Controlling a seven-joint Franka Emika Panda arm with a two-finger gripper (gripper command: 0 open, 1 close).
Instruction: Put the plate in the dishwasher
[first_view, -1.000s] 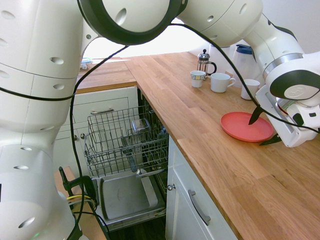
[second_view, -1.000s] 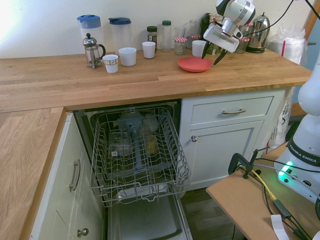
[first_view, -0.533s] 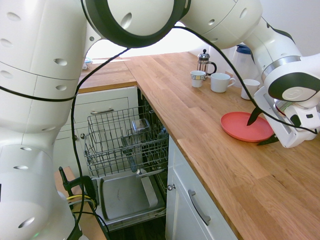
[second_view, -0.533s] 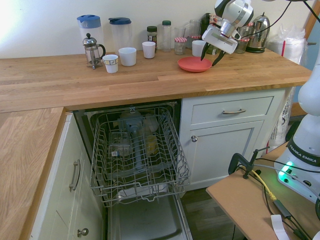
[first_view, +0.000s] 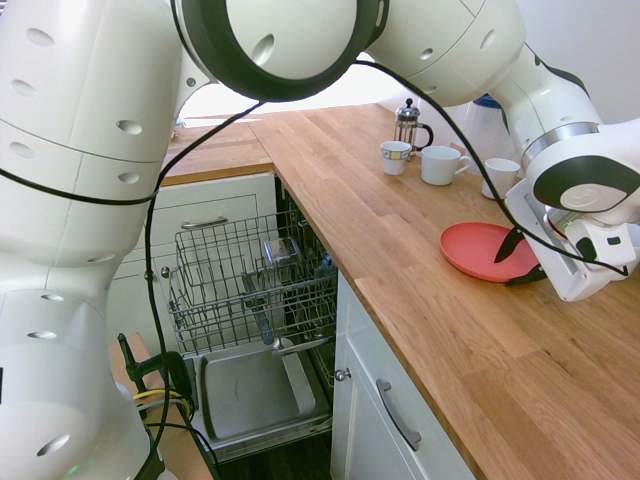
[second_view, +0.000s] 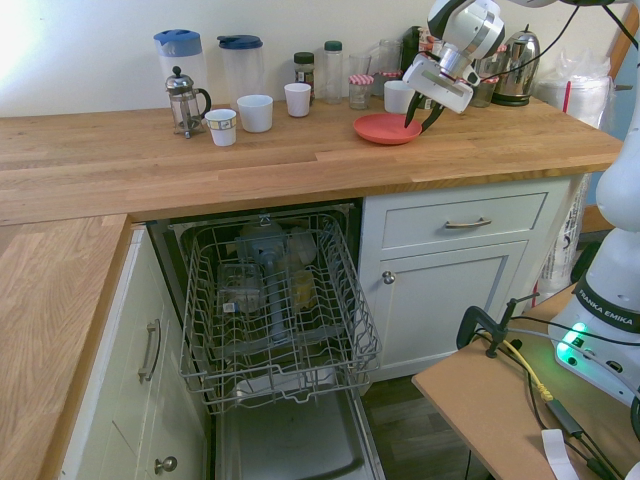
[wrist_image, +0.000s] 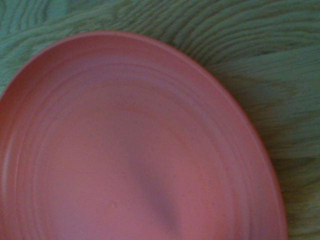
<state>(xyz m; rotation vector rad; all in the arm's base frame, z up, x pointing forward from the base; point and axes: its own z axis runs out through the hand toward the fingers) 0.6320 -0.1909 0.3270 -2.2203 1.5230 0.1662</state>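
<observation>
The plate (first_view: 484, 249) is lying flat on the wooden surface (first_view: 400, 240), just in front of the white mugs (first_view: 437, 164). The claw (first_view: 517, 260) is straddling the plate's rim, one finger over the inside, one outside, fingers apart and not yet clenched. The dishwasher (second_view: 275, 310) is standing open, rack pulled out.

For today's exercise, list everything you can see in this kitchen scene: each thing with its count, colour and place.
plate: one, coral red, on the worktop under the claw
mugs: four, white, near the back of the worktop
French press: one, glass and metal, left of the mugs
jugs: two, clear with blue lids, by the wall
kettle: one, steel, back right
dishwasher: one, open, grey wire rack pulled out, between white cabinets
claw: one, dark fingers astride the plate's rim, part closed
</observation>
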